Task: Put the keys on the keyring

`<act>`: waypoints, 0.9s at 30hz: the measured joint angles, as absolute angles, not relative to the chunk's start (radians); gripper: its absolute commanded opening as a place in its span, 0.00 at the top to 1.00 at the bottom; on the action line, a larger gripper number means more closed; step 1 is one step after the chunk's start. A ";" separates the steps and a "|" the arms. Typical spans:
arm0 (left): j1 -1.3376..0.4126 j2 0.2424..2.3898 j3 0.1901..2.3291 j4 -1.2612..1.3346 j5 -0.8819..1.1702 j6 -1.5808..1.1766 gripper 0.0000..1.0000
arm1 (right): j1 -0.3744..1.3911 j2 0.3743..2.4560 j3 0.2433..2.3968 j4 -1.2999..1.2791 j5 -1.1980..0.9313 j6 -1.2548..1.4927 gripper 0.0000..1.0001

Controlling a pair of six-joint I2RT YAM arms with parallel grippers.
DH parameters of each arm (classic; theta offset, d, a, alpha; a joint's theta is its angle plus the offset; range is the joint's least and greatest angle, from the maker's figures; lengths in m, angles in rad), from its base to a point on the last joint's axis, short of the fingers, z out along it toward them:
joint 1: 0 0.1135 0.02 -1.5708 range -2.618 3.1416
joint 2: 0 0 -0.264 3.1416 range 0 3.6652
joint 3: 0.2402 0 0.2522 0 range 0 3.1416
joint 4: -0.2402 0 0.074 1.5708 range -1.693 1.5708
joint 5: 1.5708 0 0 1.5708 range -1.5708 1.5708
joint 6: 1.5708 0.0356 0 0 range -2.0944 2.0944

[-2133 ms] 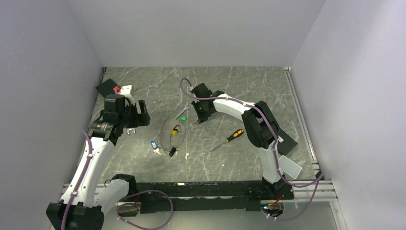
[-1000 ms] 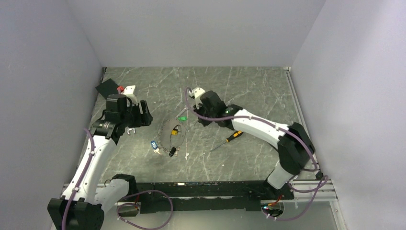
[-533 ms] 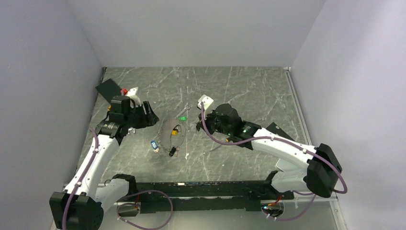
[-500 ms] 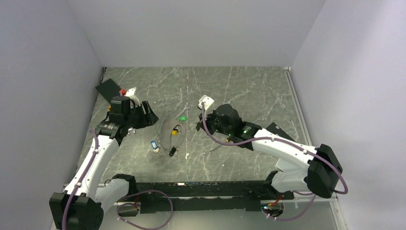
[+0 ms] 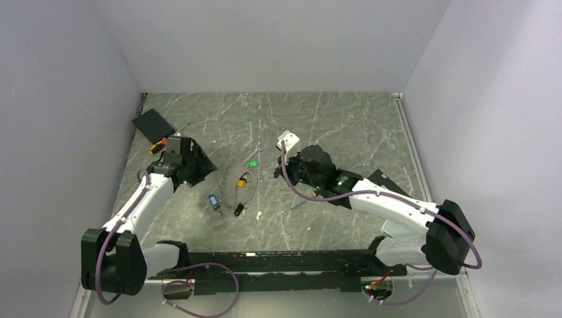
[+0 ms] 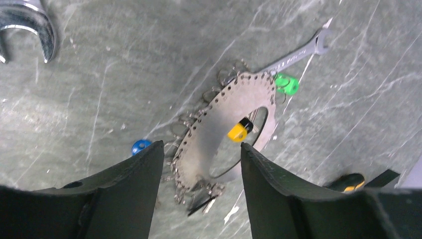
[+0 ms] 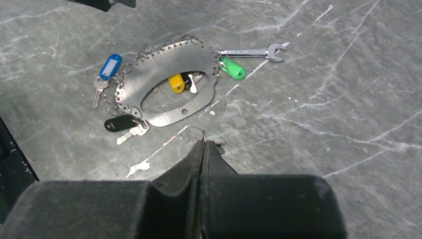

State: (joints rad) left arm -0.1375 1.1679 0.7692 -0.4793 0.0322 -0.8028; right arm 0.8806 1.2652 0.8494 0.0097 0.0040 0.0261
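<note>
Wrist views: left pincer (image 6: 201,147) gapes wide above the keyring (image 6: 211,122) on the desk (image 6: 124,59); right pincer (image 7: 203,144), beside the keyring, is pressed closed.

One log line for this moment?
left tool open, facing keyring | right tool shut, clear of keyring | yellow key in its hole

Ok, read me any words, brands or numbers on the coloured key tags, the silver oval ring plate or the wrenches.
No text is readable in any view.
Blue plastic key tag: too small to tell.
Slim silver open-ended wrench: shaft too blurred.
Perforated oval silver keyring: no marks visible.
</note>
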 measured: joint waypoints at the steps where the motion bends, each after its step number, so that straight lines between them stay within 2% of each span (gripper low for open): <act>1: -0.137 1.176 0.764 -0.456 0.028 -0.813 0.41 | 0.881 1.265 0.848 0.010 0.006 0.027 1.00; 5: -0.138 1.212 0.744 -0.382 0.024 -0.856 0.46 | 0.881 1.263 0.841 0.010 0.017 0.030 1.00; 18: -0.137 1.430 0.727 -0.242 0.013 -0.974 0.48 | 0.881 1.255 0.829 0.022 0.018 0.038 1.00; 27: -0.139 1.492 0.727 -0.202 0.022 -1.016 0.50 | 0.881 1.255 0.823 0.030 0.018 0.045 1.00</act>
